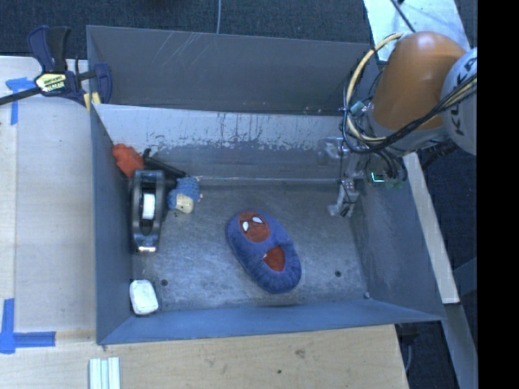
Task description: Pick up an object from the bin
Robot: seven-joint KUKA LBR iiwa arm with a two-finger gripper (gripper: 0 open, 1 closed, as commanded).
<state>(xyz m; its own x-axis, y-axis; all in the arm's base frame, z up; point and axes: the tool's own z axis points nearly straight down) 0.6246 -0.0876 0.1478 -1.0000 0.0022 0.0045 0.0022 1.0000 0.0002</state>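
Note:
My gripper [344, 202] hangs at the right side of the bin, near the back wall, its thin fingers pointing down close together with nothing between them. The nearest loose thing is a blue slipper with red patches [264, 251], lying on the bin floor to the lower left of the gripper, well apart from it.
Along the left wall lie a black tape dispenser [147, 206], an orange thing [126, 160] in the back corner, and a small blue and cream toy [186, 196]. A white block [143, 297] sits in the front left corner. The arm's orange cover and cables hang above the right wall.

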